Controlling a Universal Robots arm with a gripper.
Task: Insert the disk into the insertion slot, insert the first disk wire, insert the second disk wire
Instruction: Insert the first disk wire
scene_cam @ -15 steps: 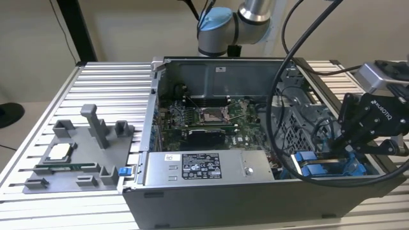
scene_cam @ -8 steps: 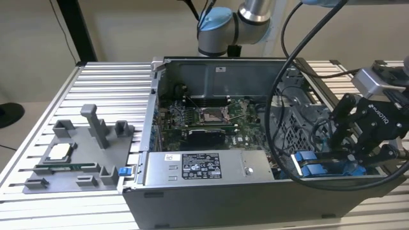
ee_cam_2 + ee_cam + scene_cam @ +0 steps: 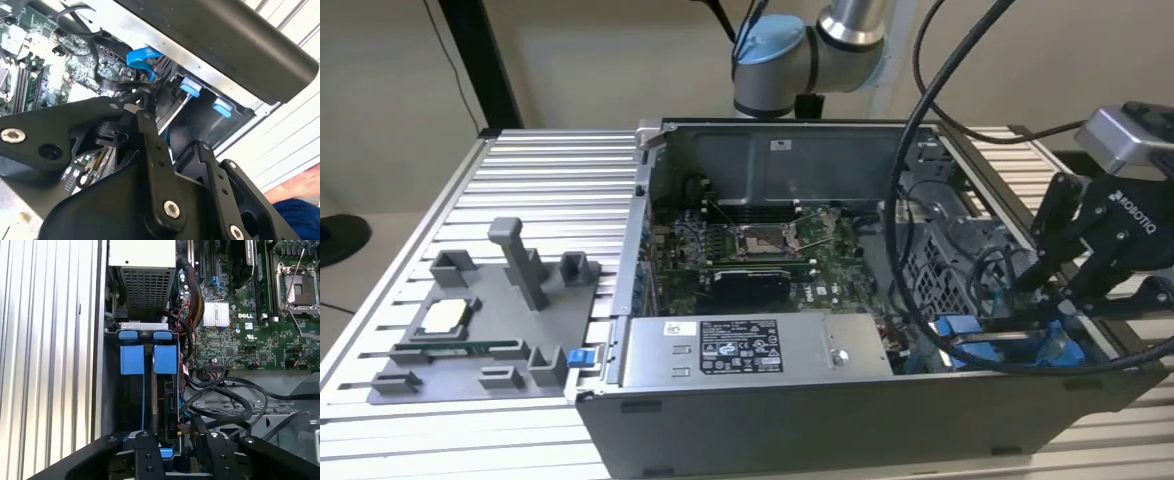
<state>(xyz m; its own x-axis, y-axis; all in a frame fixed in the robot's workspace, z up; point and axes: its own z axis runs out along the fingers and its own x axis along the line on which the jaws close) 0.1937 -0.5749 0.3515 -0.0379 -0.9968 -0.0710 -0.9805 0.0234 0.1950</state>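
Your pincer (image 3: 1067, 300) hangs low over the computer case (image 3: 787, 420) at the exterior view's right, among black cables (image 3: 225, 400) | it is open and grips nothing | disk (image 3: 167, 400) appears to stand on edge inside the insertion slot (image 3: 131, 405), beside blue rails (image 3: 134, 360).

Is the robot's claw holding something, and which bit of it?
No: the gripper hangs open at the insertion slot among black wires, and it holds nothing.
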